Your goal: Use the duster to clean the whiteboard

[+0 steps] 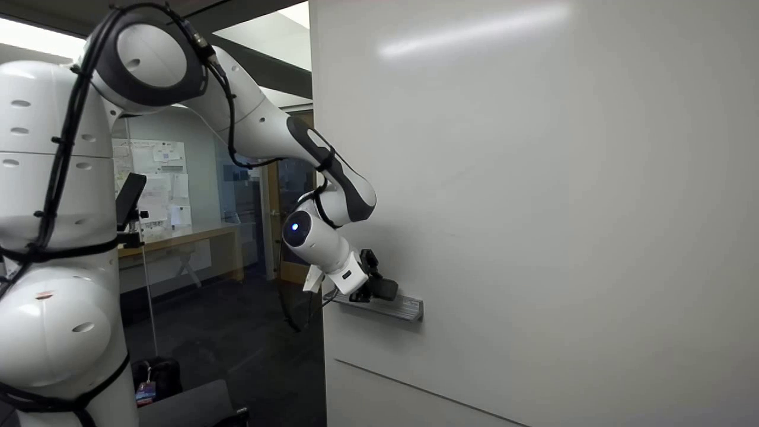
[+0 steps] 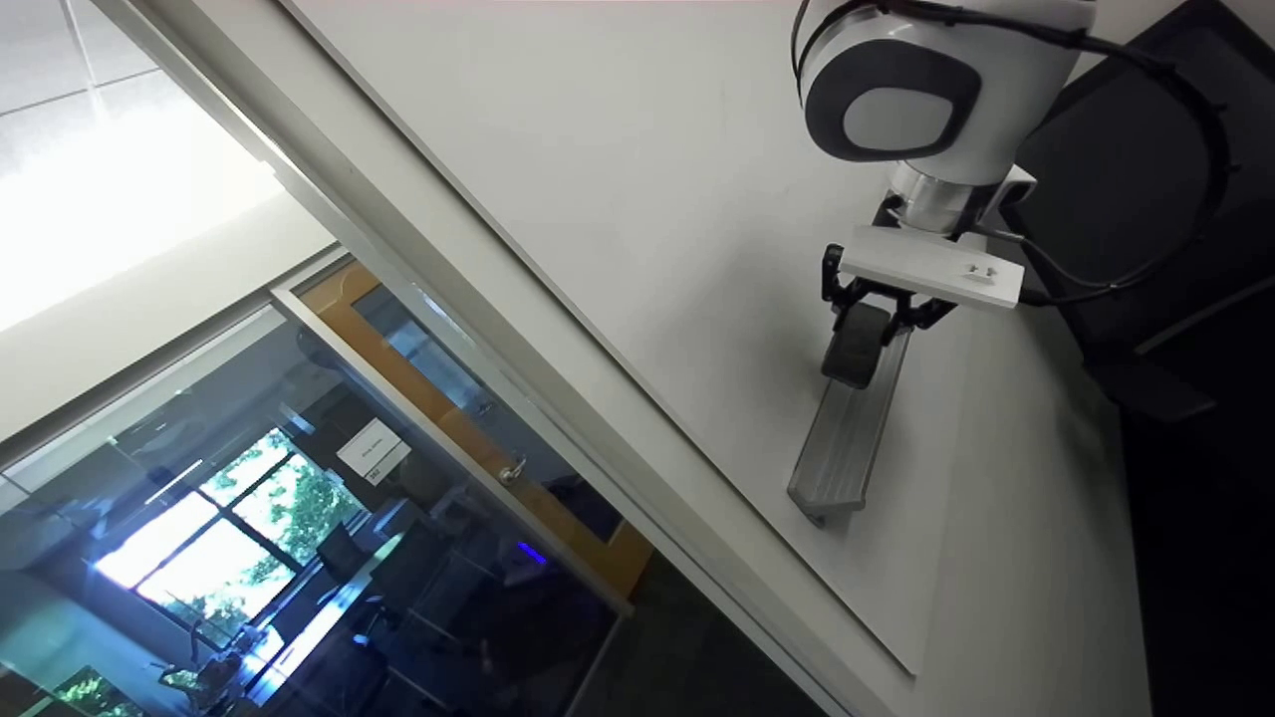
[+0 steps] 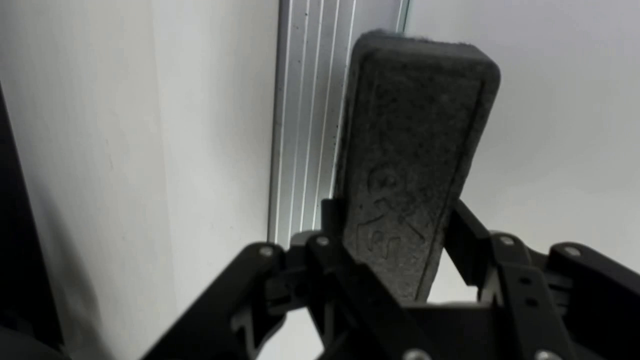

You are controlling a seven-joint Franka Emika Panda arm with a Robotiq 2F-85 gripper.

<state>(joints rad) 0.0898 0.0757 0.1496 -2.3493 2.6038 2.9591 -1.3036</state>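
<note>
As its two fingers [image 3: 468, 242] bear on opposite long sides of the dark duster [image 3: 417, 115], the gripper [image 3: 393, 217] stands parted only by the block it grips. Beyond the fingertips the duster juts out, faint markings on its face. Behind it in the wrist view runs a grooved metal tray [image 3: 311, 115]; whether duster and tray touch, I cannot tell. Close beside the gripper spreads the whiteboard [image 1: 563, 207], and back from the tool reaches the white arm [image 1: 261, 121]
</note>
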